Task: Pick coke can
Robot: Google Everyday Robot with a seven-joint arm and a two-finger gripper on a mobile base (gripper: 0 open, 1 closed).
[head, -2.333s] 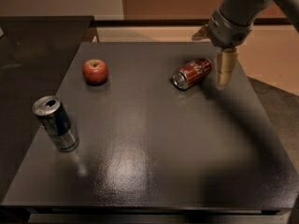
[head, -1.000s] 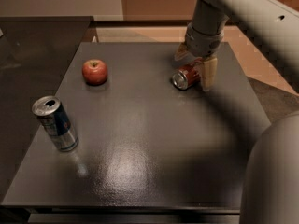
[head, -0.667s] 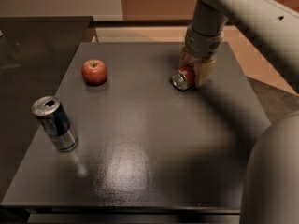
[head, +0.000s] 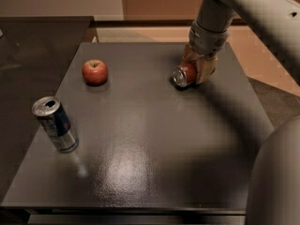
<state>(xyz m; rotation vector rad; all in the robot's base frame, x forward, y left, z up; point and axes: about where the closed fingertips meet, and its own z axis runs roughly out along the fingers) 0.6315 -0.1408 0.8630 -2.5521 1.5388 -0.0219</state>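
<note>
The coke can (head: 183, 75) is a small red can with a silver top. It lies on its side at the far right of the dark table (head: 154, 139), silver end facing the camera. My gripper (head: 196, 65) reaches down from the upper right and sits over the can's rear half. Its tan fingers (head: 206, 70) press against both sides of the can. The can still rests on the table.
A red apple (head: 95, 72) sits at the far left of the table. A taller blue-and-silver can (head: 55, 124) stands near the left edge. My arm's large grey link (head: 276, 172) fills the lower right corner. The table's far edge runs close behind the gripper.
My gripper came down from beside the can to straddle it, and its fingers closed in on the can's sides. The apple and the blue can stayed put.
</note>
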